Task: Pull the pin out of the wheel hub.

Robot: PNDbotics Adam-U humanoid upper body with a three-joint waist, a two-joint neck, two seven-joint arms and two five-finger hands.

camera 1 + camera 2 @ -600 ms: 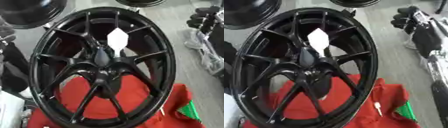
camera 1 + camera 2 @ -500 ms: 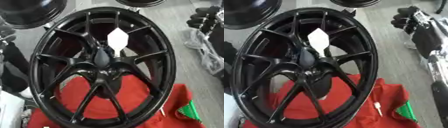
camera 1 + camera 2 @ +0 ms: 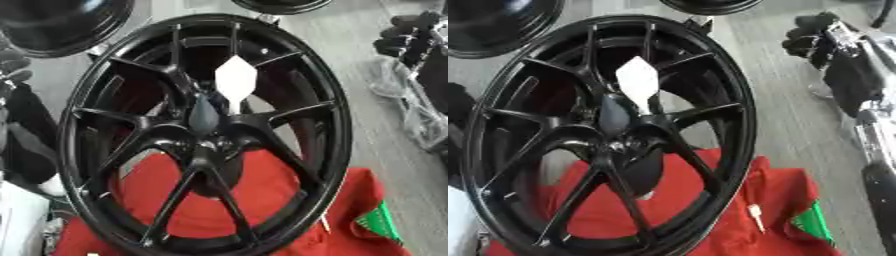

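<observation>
A large black spoked wheel hub (image 3: 206, 135) fills the middle of both views, lying tilted over a red cloth (image 3: 201, 200). A white diamond-shaped pin (image 3: 235, 82) stands just above the hub's centre, between two spokes. My right hand (image 3: 815, 35) hangs at the upper right, well clear of the rim, its black fingers relaxed and holding nothing. Part of my left hand (image 3: 12, 67) shows at the left edge beside the rim; its fingers are unclear.
Another black wheel (image 3: 61, 22) lies at the upper left and a third (image 3: 710, 5) at the top edge. A small white pin (image 3: 756, 216) and a green piece (image 3: 811, 222) lie on the cloth at the lower right. Grey floor (image 3: 789, 115) runs along the right.
</observation>
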